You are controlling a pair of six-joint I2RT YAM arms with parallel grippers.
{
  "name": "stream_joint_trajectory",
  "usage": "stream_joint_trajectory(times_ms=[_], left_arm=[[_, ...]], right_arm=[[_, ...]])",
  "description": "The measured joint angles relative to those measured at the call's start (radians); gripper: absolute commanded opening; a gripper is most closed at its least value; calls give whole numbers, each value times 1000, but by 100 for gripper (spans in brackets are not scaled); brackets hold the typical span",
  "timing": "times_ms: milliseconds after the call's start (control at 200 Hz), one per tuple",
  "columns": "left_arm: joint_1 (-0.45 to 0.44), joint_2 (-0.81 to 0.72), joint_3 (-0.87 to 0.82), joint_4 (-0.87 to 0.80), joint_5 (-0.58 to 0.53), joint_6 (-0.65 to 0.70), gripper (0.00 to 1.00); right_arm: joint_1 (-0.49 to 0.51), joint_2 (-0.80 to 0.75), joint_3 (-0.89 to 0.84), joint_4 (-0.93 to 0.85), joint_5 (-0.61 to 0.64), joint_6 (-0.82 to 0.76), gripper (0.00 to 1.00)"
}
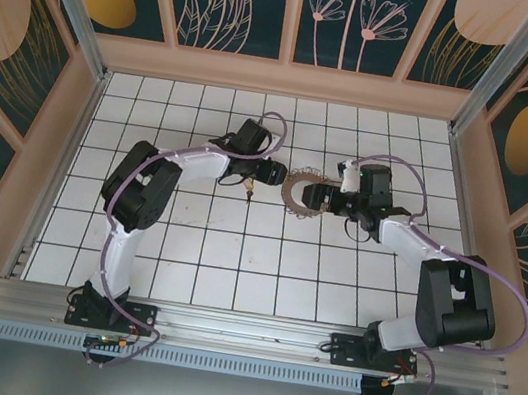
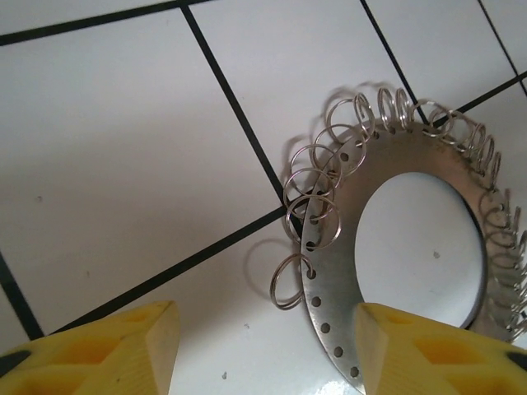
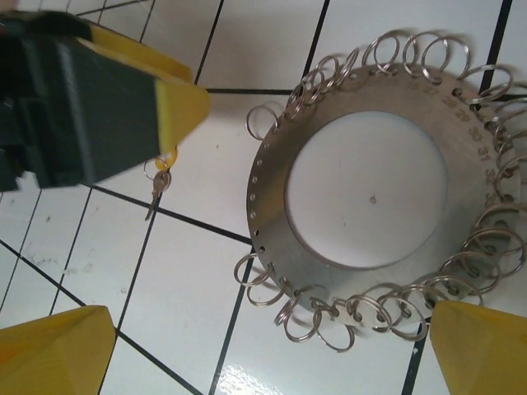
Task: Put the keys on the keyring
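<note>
The keyring (image 1: 298,189) is a flat grey metal ring fringed with small wire loops, lying on the white tiles between my two grippers. In the left wrist view its holed rim (image 2: 329,263) runs between the yellow fingers of my left gripper (image 2: 268,354), close to the right finger; the jaws stand apart. My right gripper (image 3: 268,354) is wide open above the keyring (image 3: 265,197), nothing between its fingers. The small brass key (image 3: 156,188) sits under the left gripper's yellow finger (image 3: 177,107); I cannot tell whether it hangs from it. From above, the key (image 1: 248,190) shows just below the left gripper (image 1: 281,173).
Dark patterned walls (image 1: 70,145) ring the tiled floor (image 1: 234,253) on three sides. A metal rail (image 1: 242,331) carries both arm bases along the near edge. Cables loop over each arm. Open tiles stretch in front of and behind the keyring.
</note>
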Motion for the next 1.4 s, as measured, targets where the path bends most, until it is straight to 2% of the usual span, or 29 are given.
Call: stream_joint_trajectory(times_ms=[340,490,1031,1281,1401], left_arm=[[0,87,67,-15,63,37,48],[2,97,73,-14,83,48,42],[-6,109,74,5,125,51,34],[-6,124,87,9,132,51,23],[-11,125,87,10,138,50,15]], right_arm=[[-9,31,2,63,-19,19,99],[-9,35,2,73,-18,19,99],[-18,35,2,77,-13,18,99],[-34,10,-18,79,-6,18,99],[-45,-3,-28,79,-6,18,99]])
